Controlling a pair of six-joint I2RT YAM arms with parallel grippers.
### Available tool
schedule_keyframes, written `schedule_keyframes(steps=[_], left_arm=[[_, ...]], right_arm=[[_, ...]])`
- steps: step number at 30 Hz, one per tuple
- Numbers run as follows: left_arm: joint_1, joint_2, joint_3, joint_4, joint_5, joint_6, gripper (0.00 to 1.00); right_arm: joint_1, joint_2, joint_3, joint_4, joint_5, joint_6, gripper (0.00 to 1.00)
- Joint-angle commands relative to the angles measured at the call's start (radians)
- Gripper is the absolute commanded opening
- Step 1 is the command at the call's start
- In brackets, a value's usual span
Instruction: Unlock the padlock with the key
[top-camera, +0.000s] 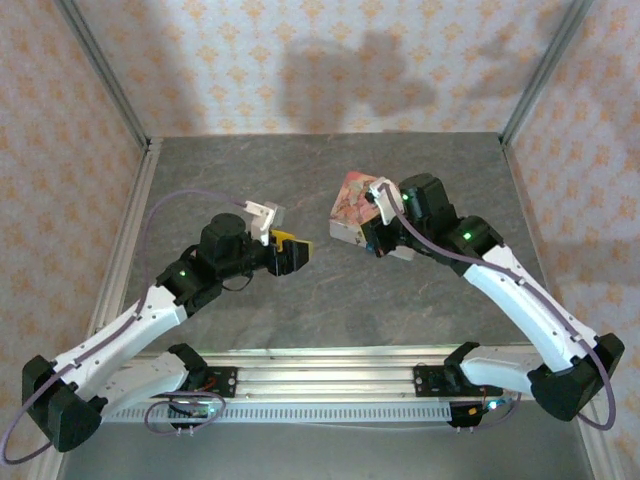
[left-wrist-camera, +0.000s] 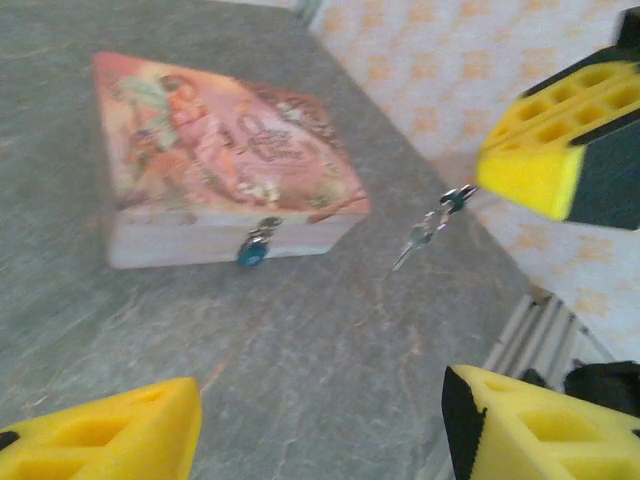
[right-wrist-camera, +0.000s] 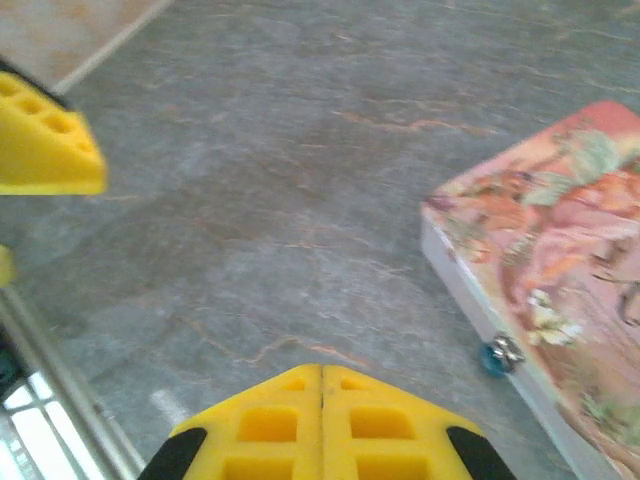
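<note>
Two grippers work over a grey stone-patterned table (top-camera: 230, 320) that carries a pink picture-printed box (left-wrist-camera: 220, 150). Left gripper (top-camera: 292, 256): yellow pads spread apart, nothing between them. Right gripper (right-wrist-camera: 320, 385): pads pressed together. In the left wrist view a tiny pale silvery metal key (left-wrist-camera: 418, 238) on a small ring dangles from its tip, so it appears pinched by the ring end. The tiny blue-bodied padlock (left-wrist-camera: 252, 250) hangs at the hasp on the box's front wall, low, close to the table. The key's long axis slants downward, tip toward the padlock's side; the two are apart, with bare table between. The right arm is the nearer, just beside the box. Judgement: in the right wrist view the padlock lies right of the fingertips, so the key must travel that way and be aligned to a keyhole that cannot be made out.
</note>
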Motion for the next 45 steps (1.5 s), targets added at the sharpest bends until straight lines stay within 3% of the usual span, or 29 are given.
schedule_keyframes(steps=[1,7,16,24,31,38,45], left_arm=[[0.000,0.031,-0.034,0.217,0.174,-0.028,0.64],[0.000,0.084,-0.067,0.444,0.303,-0.137,0.58],[0.000,0.107,-0.097,0.572,0.367,-0.227,0.50],[-0.001,0.129,-0.091,0.567,0.369,-0.227,0.31],[0.000,0.133,-0.091,0.573,0.390,-0.236,0.29],[0.000,0.127,-0.081,0.551,0.394,-0.230,0.14],[0.000,0.127,-0.070,0.543,0.397,-0.225,0.15]], right_arm=[[0.005,-0.036,-0.021,0.067,-0.202,-0.020,0.00],[-0.018,-0.026,-0.040,0.123,-0.404,0.037,0.00],[-0.095,-0.029,-0.115,0.345,-0.602,0.216,0.00],[-0.103,-0.039,-0.140,0.407,-0.628,0.277,0.00],[-0.104,-0.048,-0.152,0.409,-0.613,0.282,0.00],[-0.104,-0.046,-0.160,0.440,-0.605,0.299,0.00],[-0.104,-0.043,-0.175,0.472,-0.615,0.324,0.00]])
